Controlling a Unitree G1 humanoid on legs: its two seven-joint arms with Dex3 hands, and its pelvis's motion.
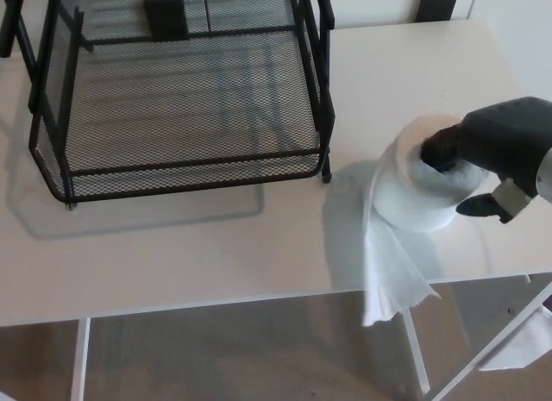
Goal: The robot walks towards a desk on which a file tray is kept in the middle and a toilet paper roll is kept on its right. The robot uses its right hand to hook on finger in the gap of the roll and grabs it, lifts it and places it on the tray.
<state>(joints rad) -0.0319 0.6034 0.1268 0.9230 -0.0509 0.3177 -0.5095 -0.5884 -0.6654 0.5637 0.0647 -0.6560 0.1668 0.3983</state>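
Right hand gripped paper roll, finger in core; loose tail overhung worktop front edge. Tray well apart.

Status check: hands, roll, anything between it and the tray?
Right hand shut on toilet roll, finger in its core. Left hand not in view. Roll's loose tail hangs over desk edge. Path to file tray clear.

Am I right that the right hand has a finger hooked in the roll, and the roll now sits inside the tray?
Not quite: the head view shows the right hand hooked in the roll, but the roll is outside the tray, to its right.
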